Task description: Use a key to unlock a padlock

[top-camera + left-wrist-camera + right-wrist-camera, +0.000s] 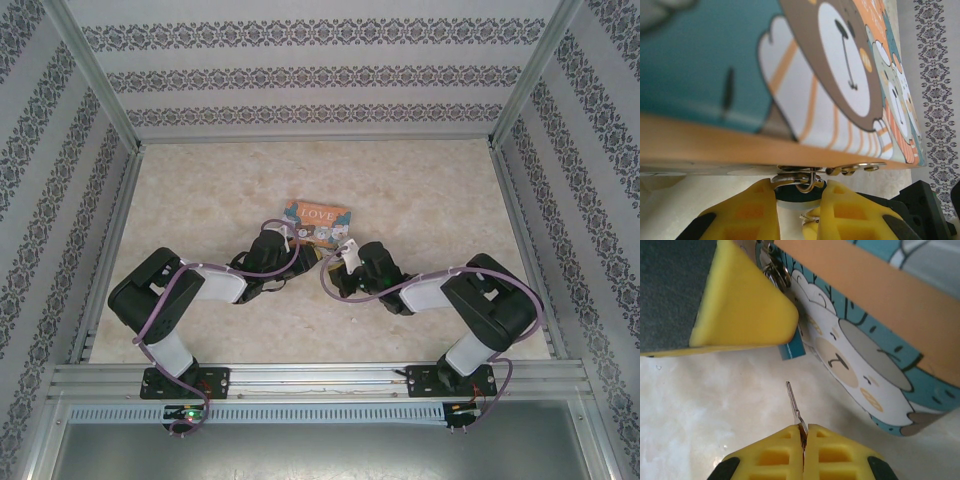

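Shows two robot arms meeting at the near edge of a colourful tin (317, 222), flat on a pale marbled table (200, 200). Places the padlock (792, 347) right against that near edge of the tin, hung by its silvery shackle (802, 182) from the tin's metal hasp (855, 169). Has the left gripper (797, 194) closed on the padlock's blue body, one yellow finger (747, 212) on each side, bracing it. Has the right gripper (803, 432) pinched shut on a thin metal key (794, 402), with the tip aimed toward the padlock but short of it, just beside the tin, bare table between. Judged roughly midway: key in the grip, padlock steadied. Left to do: line up the tip with the keyhole, hidden in these views, then push in, turn and free the shackle. No sign yet of the shackle sprung open.
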Tool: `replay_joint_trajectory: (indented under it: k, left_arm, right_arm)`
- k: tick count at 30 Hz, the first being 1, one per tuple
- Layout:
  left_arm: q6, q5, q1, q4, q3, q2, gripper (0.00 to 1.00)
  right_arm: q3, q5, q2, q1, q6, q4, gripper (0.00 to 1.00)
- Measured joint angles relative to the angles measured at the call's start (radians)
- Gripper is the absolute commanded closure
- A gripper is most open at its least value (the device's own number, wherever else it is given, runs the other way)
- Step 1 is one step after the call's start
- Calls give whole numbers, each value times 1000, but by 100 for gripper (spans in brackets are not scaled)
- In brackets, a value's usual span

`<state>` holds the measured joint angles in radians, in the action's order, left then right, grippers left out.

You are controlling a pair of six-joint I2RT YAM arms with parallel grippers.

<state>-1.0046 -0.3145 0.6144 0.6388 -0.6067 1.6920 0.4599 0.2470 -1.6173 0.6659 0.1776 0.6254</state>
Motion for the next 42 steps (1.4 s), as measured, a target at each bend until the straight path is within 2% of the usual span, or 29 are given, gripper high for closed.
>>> replay_joint_trajectory:
  k: [42]
  left_arm:
    - [-22, -15, 0, 1, -5, 9, 83]
  right_arm:
    - [16, 0, -55, -10, 53, 61, 100]
